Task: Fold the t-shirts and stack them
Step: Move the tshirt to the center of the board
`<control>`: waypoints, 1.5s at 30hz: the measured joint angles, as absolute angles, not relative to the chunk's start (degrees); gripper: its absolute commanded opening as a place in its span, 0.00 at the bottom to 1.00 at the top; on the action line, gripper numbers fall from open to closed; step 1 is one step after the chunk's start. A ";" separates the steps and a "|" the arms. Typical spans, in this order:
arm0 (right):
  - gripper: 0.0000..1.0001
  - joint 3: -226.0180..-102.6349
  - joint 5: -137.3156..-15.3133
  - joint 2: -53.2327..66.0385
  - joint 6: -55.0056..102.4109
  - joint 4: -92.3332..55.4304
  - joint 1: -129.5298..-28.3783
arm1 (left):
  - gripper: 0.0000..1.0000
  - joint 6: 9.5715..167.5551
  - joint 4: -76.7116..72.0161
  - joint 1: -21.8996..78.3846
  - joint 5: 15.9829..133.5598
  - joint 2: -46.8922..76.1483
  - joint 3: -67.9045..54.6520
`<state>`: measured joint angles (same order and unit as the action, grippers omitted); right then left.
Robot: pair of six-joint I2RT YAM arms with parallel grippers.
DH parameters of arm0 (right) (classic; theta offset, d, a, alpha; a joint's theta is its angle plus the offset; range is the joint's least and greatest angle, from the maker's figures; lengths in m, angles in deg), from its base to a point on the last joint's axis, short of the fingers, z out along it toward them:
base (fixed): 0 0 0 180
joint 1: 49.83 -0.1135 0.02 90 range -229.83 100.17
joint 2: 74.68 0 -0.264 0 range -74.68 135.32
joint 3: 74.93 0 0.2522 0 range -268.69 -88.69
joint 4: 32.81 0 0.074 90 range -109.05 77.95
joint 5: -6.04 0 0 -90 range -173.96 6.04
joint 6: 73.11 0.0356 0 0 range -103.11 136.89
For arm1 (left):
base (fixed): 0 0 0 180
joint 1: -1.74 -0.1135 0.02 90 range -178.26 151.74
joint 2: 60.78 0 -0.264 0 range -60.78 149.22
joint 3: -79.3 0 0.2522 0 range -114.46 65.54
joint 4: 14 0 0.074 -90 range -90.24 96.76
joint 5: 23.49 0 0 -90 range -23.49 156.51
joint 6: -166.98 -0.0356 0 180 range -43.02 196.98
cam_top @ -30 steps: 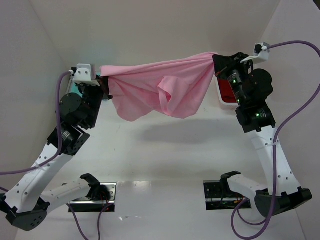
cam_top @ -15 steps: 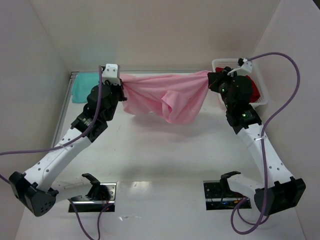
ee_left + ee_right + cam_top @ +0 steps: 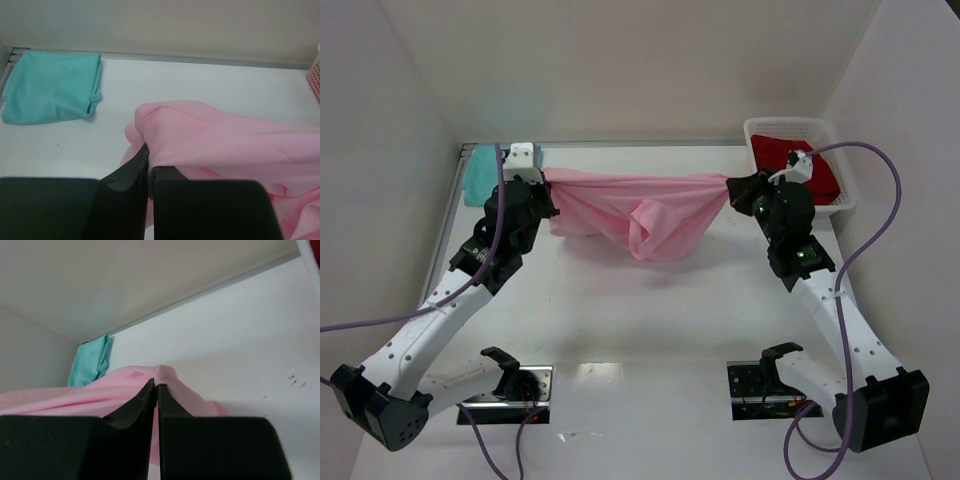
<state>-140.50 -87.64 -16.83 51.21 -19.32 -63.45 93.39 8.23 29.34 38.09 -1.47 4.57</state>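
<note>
Both clamped on pink shirt (image 3: 640,205) edges: left pincer (image 3: 148,150), right pincer (image 3: 156,386), spreading it taut over tabletop (image 3: 650,300), likely to lay it flat for folding.

Worktop (image 3: 650,300): white, smooth, faintly glossy; fills the middle and lower part of the top view.
Basket (image 3: 785,122): white plastic with latticed sides; upper right of the frame, on the worktop, just beside the right wall.
Back wall (image 3: 640,70): plain off-white panel across the top.
Side walls: left wall (image 3: 370,200), right wall (image 3: 910,180); same plain finish.
Edge strip (image 3: 640,144): grey metal, where worktop meets back wall.
Specks (image 3: 295,381): small dark marks on the worktop, right of the right wrist view.
</note>
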 measured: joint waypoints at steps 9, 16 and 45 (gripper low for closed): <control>0.16 -136.02 -88.34 -11.04 51.91 -19.28 -63.43 | 0.20 97.12 10.76 29.14 40.75 4.80 13.53; 0.44 -134.45 -87.92 -3.59 50.80 -20.85 -63.39 | 0.42 98.33 11.24 29.05 41.32 13.24 14.15; 0.80 -131.15 -76.27 10.38 47.94 -25.00 -76.96 | 0.99 98.22 6.74 29.53 48.64 11.78 12.64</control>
<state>-131.15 -76.27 10.38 47.94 -25.00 -76.96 98.22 6.74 29.53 48.64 11.78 12.64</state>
